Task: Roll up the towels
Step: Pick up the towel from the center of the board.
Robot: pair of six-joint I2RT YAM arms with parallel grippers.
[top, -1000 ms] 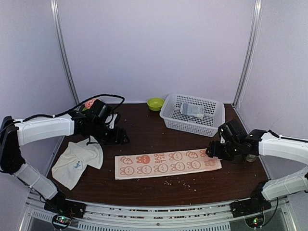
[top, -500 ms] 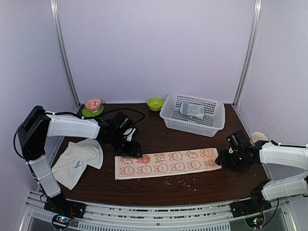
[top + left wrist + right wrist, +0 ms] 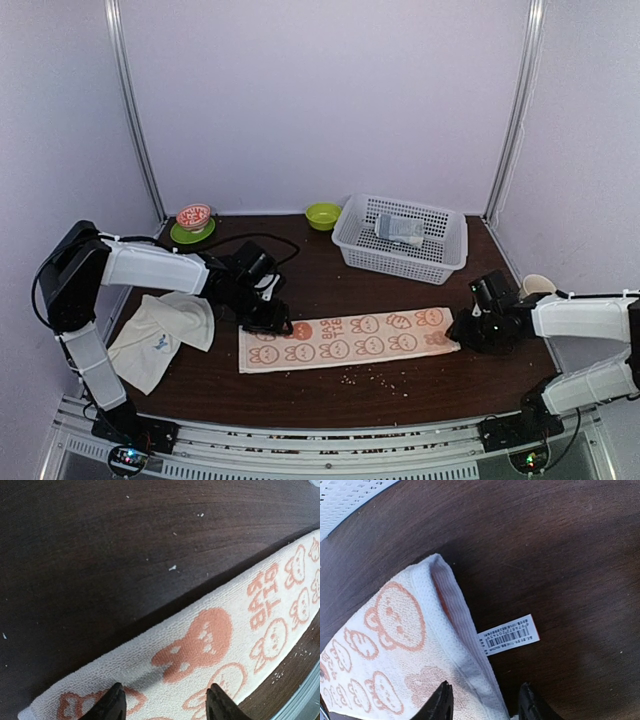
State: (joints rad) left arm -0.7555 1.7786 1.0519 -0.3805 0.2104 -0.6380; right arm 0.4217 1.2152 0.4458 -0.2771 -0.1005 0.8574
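The cream towel with orange-pink cartoon faces (image 3: pixel 345 338) lies flat as a long strip across the table's middle. My left gripper (image 3: pixel 276 322) is open, low over its far left edge; in the left wrist view the towel (image 3: pixel 215 645) fills the space under my gripper (image 3: pixel 165 702). My right gripper (image 3: pixel 466 335) is open at the towel's right end; the right wrist view shows my gripper (image 3: pixel 482 702) straddling the hemmed edge (image 3: pixel 465 650) beside a barcode tag (image 3: pixel 509 635). The plain cream-white towel (image 3: pixel 160 335) with a blue mark lies crumpled at the left.
A white basket (image 3: pixel 400 238) holding a grey-blue rolled towel (image 3: pixel 400 229) stands at the back right. A green bowl (image 3: pixel 323 214) and a red-patterned bowl on a green plate (image 3: pixel 192 221) sit at the back. A cup (image 3: pixel 537 285) stands at the right edge. Crumbs lie near the front.
My left arm swung right from the back left and came down at the patterned towel's left end. My right gripper lowered onto the towel's right end.
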